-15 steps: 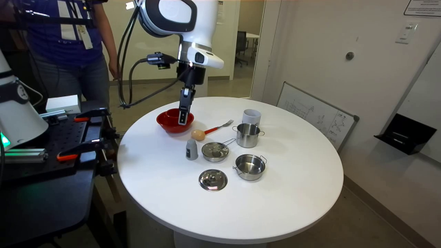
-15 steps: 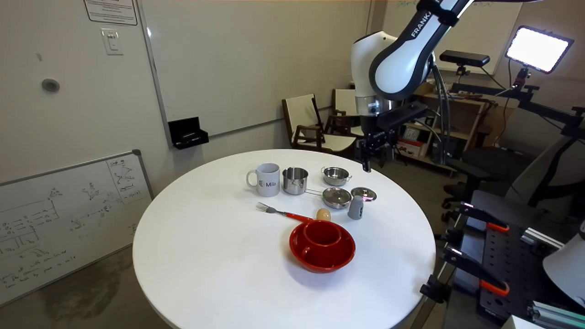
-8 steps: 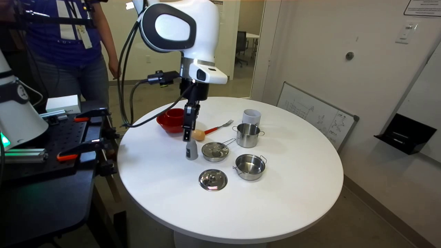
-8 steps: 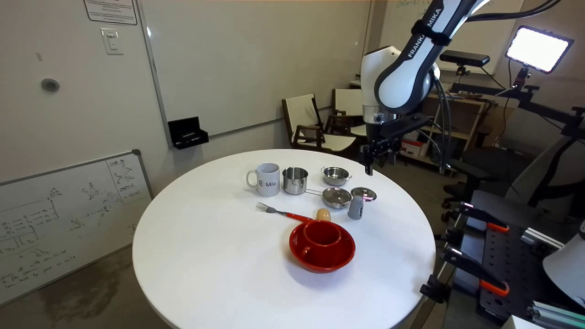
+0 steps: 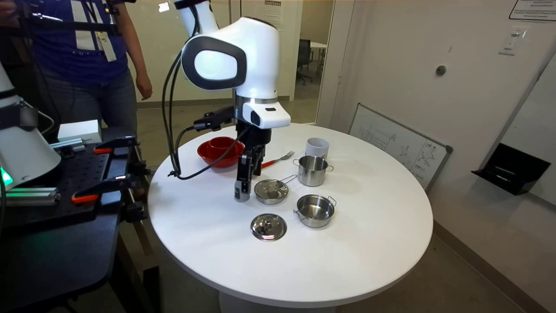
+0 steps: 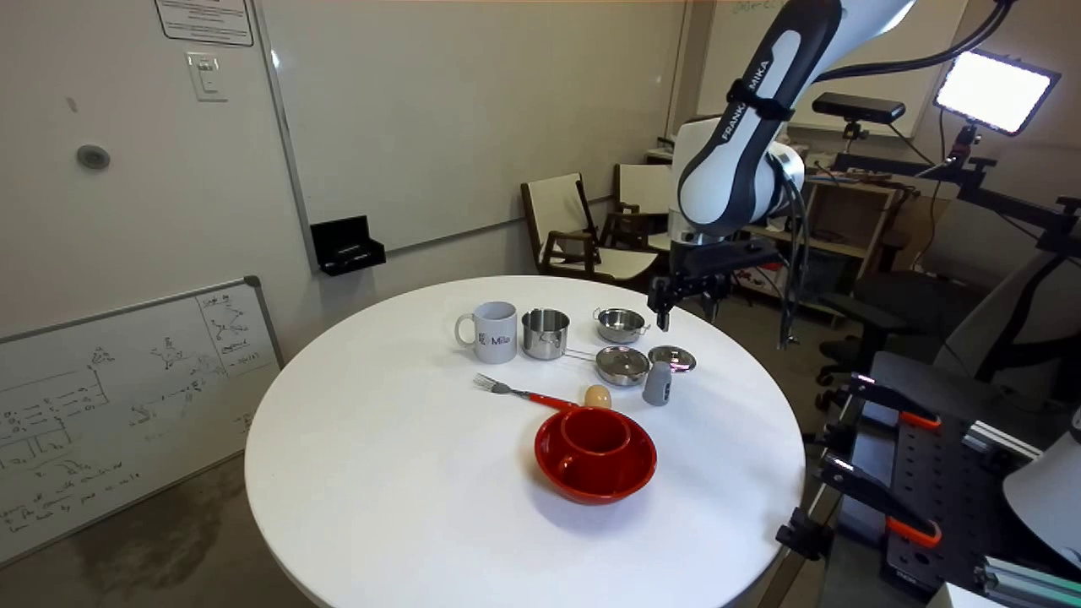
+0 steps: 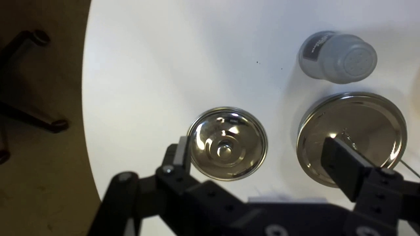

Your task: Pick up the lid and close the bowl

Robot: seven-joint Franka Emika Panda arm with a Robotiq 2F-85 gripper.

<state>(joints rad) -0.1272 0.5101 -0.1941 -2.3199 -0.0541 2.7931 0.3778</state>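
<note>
The lid is a shallow round shiny steel disc with a knob. It lies on the table in both exterior views [image 5: 268, 227] [image 6: 673, 358]. In the wrist view the lid [image 7: 229, 144] shows between the fingers, close to the left one. The pot, a tall straight-sided steel one with wire handles, stands upright and uncovered in both exterior views [image 5: 312, 171] [image 6: 545, 335]. It is out of the wrist view. My gripper [image 7: 259, 146] is open and empty. In both exterior views the gripper [image 5: 243, 191] [image 6: 686, 319] hangs above the table near the lid, apart from it.
A low steel bowl [image 5: 316, 211] stands beside the lid. A steel pan [image 7: 357, 131] lies under the right finger in the wrist view. A grey shaker [image 7: 338, 57] stands close by. A white mug [image 6: 494, 332], fork [image 6: 524, 394], egg [image 6: 597, 396] and red bowl [image 6: 595, 485] surround them.
The arm has come down, and in an exterior view the gripper has moved from near the red bowl to in front of the shaker. The things on the table have not moved.
</note>
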